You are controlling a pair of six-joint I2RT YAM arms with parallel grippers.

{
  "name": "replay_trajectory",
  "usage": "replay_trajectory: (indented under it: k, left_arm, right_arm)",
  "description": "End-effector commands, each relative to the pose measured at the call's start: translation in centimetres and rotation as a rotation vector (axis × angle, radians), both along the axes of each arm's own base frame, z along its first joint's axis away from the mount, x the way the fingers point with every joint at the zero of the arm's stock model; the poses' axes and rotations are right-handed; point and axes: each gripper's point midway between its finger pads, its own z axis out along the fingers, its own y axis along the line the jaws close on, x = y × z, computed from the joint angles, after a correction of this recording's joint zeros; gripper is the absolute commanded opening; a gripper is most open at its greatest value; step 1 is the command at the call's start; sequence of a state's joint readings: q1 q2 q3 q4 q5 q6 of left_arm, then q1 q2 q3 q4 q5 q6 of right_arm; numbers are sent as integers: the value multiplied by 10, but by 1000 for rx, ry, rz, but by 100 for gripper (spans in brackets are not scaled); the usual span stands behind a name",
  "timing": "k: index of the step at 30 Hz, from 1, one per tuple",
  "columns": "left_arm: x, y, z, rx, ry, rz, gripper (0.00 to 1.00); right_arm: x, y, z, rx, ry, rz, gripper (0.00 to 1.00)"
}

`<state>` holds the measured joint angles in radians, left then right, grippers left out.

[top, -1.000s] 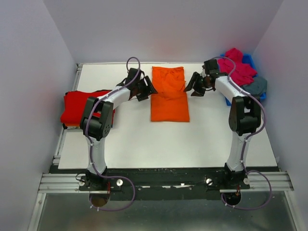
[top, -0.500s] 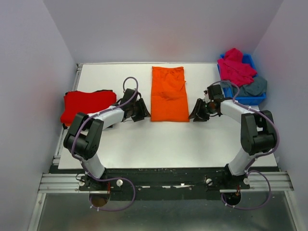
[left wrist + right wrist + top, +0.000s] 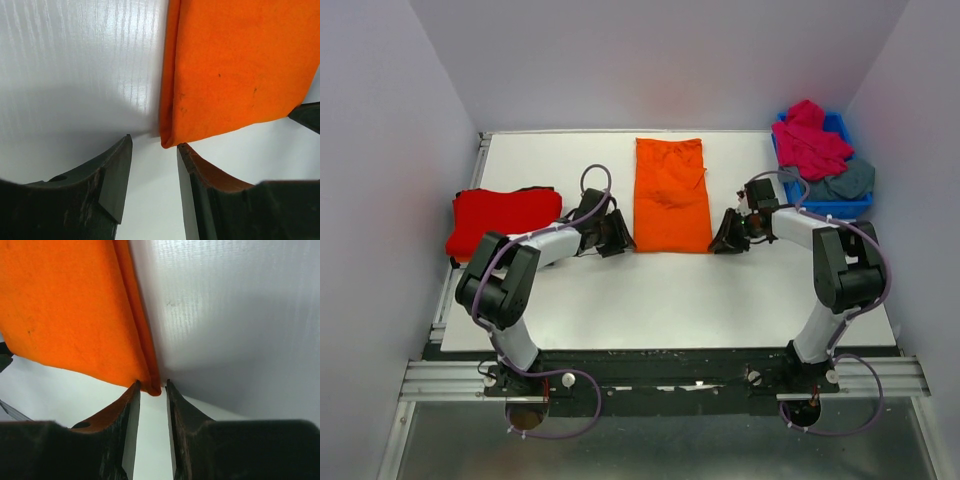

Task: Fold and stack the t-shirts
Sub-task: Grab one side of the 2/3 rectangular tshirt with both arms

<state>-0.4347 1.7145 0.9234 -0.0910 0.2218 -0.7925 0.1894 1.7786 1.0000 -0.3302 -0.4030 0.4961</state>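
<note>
The left gripper [image 3: 154, 143] has its jaws apart, the orange t-shirt's [image 3: 235, 75] folded corner at their tips; bare white worktop [image 3: 75, 65] lies beside the shirt.

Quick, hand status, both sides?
Left hand: open, empty, at a near corner of the orange shirt.
Right hand: open narrowly, empty, tips at the other near corner.

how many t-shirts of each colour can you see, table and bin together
orange t-shirt: 1
red t-shirt: 1
magenta-pink t-shirt: 1
grey-blue t-shirt: 1
total: 4 in view
</note>
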Motion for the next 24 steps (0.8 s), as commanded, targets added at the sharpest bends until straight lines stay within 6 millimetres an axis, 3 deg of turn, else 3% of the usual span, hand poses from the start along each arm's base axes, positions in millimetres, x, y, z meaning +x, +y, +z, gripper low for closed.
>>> replay_trajectory:
  k: [1, 6, 19, 24]
  left_arm:
    - [4, -14, 6, -30, -15, -39, 55]
    - [1, -16, 4, -20, -3, -49, 54]
    - [2, -19, -12, -3, 40, -62, 48]
    - [8, -23, -17, -8, 45, -59, 30]
  right_arm:
    - [5, 7, -9, -7, -3, 27, 32]
    - [3, 6, -12, -23, 5, 25, 1]
    - [3, 8, -4, -8, -11, 29, 1]
    - [2, 8, -3, -6, -12, 30, 1]
